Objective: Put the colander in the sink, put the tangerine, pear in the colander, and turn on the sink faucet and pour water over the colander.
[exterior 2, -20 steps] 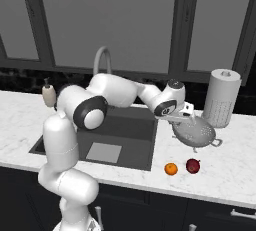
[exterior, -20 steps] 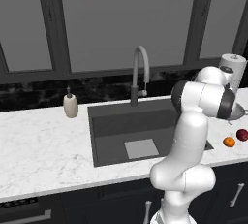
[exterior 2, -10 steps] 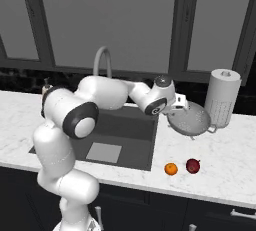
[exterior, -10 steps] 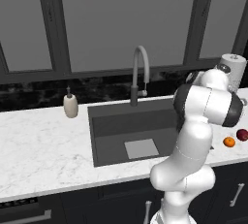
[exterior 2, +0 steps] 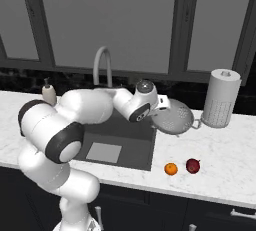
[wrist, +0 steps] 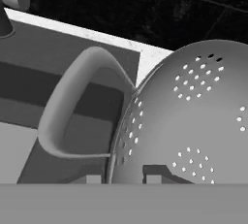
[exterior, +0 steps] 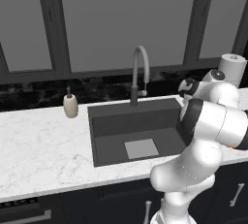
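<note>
Lifted higher and swung toward the dark rectangular sink, the perforated metal colander hangs tipped on edge, the gripper clamped on its rim. Below right: round tangerine, maroon pear.

No legible text or labels anywhere

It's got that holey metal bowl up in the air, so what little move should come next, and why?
Probably carry it a little further left, over the dark rectangular sink, then lower it. The gripper is shut on the light-grey perforated metal colander, which hangs tilted over the sink's right edge and the white marble counter, not yet over the basin.
</note>
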Controlling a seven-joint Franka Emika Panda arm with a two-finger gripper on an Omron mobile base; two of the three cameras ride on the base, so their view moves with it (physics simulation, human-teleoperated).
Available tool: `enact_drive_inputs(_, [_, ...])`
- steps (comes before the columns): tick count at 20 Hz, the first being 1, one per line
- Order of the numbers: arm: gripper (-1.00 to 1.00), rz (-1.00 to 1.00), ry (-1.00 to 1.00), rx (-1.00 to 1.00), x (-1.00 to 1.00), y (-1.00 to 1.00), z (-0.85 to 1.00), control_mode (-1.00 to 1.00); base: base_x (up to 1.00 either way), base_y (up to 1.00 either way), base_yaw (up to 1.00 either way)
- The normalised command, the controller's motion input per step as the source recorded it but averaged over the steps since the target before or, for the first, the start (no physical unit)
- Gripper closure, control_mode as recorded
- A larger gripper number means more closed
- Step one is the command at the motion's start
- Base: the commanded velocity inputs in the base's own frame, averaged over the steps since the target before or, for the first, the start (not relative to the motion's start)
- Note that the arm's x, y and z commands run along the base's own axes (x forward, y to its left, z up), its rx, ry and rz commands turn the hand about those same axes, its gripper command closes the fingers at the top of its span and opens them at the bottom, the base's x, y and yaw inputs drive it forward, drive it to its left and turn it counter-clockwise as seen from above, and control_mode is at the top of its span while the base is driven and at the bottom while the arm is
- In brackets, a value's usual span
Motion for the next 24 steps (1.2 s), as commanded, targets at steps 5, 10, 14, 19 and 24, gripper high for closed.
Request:
enact_drive_inputs(5, [1.00, 0.18, 0.03, 0.00, -0.05, 0.91, 0.02, -1.00, 0.00, 0.00, 0.00])
enact_drive_inputs(10, [1.00, 0.09, 0.06, 0.00, 0.01, 0.64, 0.00, -1.00, 0.00, 0.00, 0.00])
enact_drive_inputs(14, [1.00, 0.05, 0.03, 0.00, 0.08, 0.38, 0.00, -1.00, 0.00, 0.00, 0.00])
enact_drive_inputs(19, [1.00, 0.02, 0.03, 0.00, 0.00, 0.24, 0.00, -1.00, 0.00, 0.00, 0.00])
enact_drive_inputs(24, [1.00, 0.00, 0.04, 0.00, -0.05, 0.53, -0.09, -1.00, 0.00, 0.00, 0.00])
